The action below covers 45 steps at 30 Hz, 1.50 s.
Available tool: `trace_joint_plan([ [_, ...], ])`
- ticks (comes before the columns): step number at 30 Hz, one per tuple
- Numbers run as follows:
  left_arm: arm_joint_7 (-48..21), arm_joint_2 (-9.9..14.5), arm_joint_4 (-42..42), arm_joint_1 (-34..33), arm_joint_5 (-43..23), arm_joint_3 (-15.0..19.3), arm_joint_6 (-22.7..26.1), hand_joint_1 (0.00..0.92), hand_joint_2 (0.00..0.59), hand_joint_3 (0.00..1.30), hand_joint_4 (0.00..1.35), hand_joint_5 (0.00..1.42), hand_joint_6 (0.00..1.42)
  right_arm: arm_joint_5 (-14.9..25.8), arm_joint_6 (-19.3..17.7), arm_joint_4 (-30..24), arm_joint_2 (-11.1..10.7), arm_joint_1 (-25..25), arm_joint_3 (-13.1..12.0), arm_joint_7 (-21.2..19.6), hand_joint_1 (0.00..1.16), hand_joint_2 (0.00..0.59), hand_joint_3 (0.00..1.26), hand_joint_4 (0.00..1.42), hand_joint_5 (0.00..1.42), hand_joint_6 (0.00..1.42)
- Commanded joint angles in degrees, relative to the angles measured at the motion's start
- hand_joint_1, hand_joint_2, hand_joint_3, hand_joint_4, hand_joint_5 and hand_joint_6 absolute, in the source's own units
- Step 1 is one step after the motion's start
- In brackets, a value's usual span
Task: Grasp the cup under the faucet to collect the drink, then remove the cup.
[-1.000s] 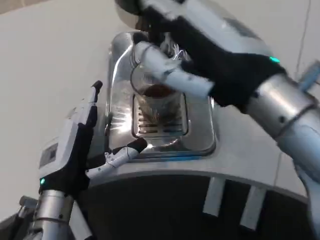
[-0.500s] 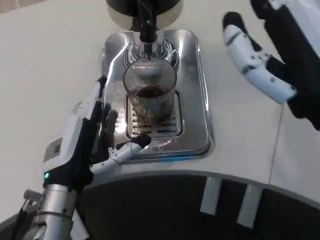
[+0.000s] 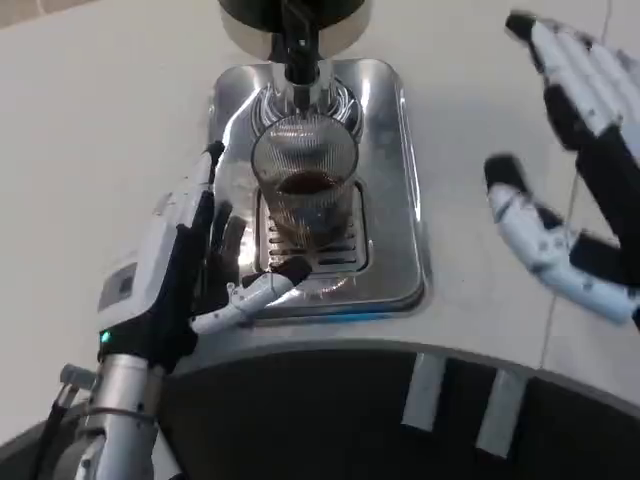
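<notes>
Beyond my fingers, the dispenser [image 3: 293, 18] is cut off by the top edge, and my right hand [image 3: 575, 175] runs past the right edge, slightly blurred.

Ribbed clear cup [image 3: 303, 185], dark drink inside, upright beneath faucet [image 3: 298, 50].

Cup [image 3: 303, 190] under faucet [image 3: 298, 45]; both hands spread, apart from it.
</notes>
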Motion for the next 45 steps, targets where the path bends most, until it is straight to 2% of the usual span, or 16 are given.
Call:
trace_joint_plan([
  [1,2.02,-0.22,1.86,-1.75,0.51,-0.69,0.03,0.213,0.029,0.00,0.00,0.13,0.13,-0.14,-6.06,-0.88,3.97,6.15,-3.04,1.08,0.46,0.477,0.00,0.00,0.00,0.00],
  [5,2.75,-0.45,4.04,-3.45,-0.31,-0.82,-0.38,0.220,0.034,0.00,0.00,0.15,0.13,1.42,-11.21,-0.88,8.28,9.97,-6.34,2.04,0.42,0.457,0.00,0.00,0.00,0.00],
  [9,2.78,-0.26,7.31,-5.50,-1.09,-0.85,-1.51,0.277,0.041,0.00,0.00,0.15,0.13,3.23,-16.86,-0.88,11.89,12.59,-9.96,3.01,0.39,0.440,0.00,0.00,0.00,0.00],
  [13,3.16,-0.83,9.63,-7.16,-1.77,-0.89,-2.88,0.309,0.031,0.00,0.00,0.15,0.12,6.92,-22.39,-0.88,12.36,17.29,-15.18,2.57,0.39,0.440,0.00,0.00,0.00,0.00],
  [17,5.00,-2.08,10.80,-8.00,-1.96,-1.24,-3.33,0.328,0.031,0.00,0.00,0.15,0.12,7.25,-27.43,-0.88,10.98,23.67,-17.84,0.78,0.38,0.440,0.00,0.00,0.00,0.00],
  [21,6.65,-2.94,11.96,-8.67,-1.96,-1.59,-3.68,0.330,0.031,0.00,0.00,0.15,0.13,5.45,-30.18,-0.63,9.83,29.12,-17.34,-1.42,0.38,0.440,0.00,0.00,0.00,0.00],
  [23,7.13,-3.30,12.64,-8.98,-2.09,-1.78,-3.85,0.331,0.031,0.00,0.00,0.15,0.13,3.37,-32.74,1.69,8.88,31.44,-16.38,-3.75,0.38,0.441,0.00,0.00,0.00,0.00],
  [26,7.70,-3.59,13.59,-9.30,-2.21,-1.93,-4.06,0.331,0.031,0.00,0.00,0.16,0.13,1.00,-34.16,5.29,7.90,32.94,-14.92,-6.49,0.37,0.445,0.00,0.00,0.00,0.00],
  [30,8.27,-4.21,15.19,-9.96,-2.81,-1.81,-4.51,0.332,0.031,0.00,0.00,0.16,0.13,-0.57,-33.71,9.10,6.74,32.51,-12.93,-7.44,0.37,0.447,0.00,0.00,0.00,0.00],
  [36,8.58,-5.21,17.82,-11.39,-3.00,-2.27,-5.40,0.332,0.031,0.00,0.00,0.16,0.13,-0.90,-31.58,10.42,5.85,31.04,-10.72,-7.04,0.32,0.446,0.00,0.00,0.00,0.00],
  [45,10.92,-6.99,20.11,-12.99,-3.07,-2.40,-6.45,0.347,0.035,0.00,0.00,0.20,0.17,0.92,-29.61,9.25,3.91,32.61,-11.98,-6.89,0.32,0.442,0.00,0.00,0.00,0.00],
])
